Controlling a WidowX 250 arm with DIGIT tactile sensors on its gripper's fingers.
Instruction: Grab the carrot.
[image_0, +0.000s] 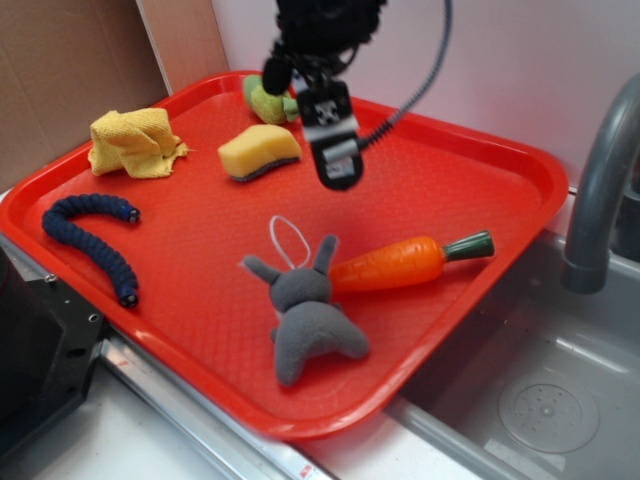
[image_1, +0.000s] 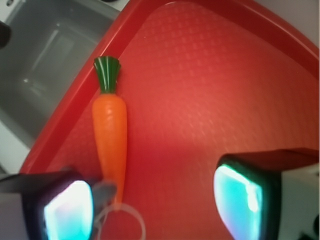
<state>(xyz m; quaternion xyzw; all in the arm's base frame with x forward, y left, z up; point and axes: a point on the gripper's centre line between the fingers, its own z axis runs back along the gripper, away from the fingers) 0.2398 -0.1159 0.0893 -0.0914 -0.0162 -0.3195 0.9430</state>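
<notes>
One carrot (image_0: 395, 263) lies below the open, empty tool (image_0: 338, 165).

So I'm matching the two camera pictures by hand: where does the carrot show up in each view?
Exterior: the carrot lies right of centre on the red tray, its tip at the grey bunny's ear, stem toward the sink.
Wrist: the carrot stands upright left of centre, green stem on top.
Shared landmark: the bunny's white loop near the carrot's tip.
</notes>
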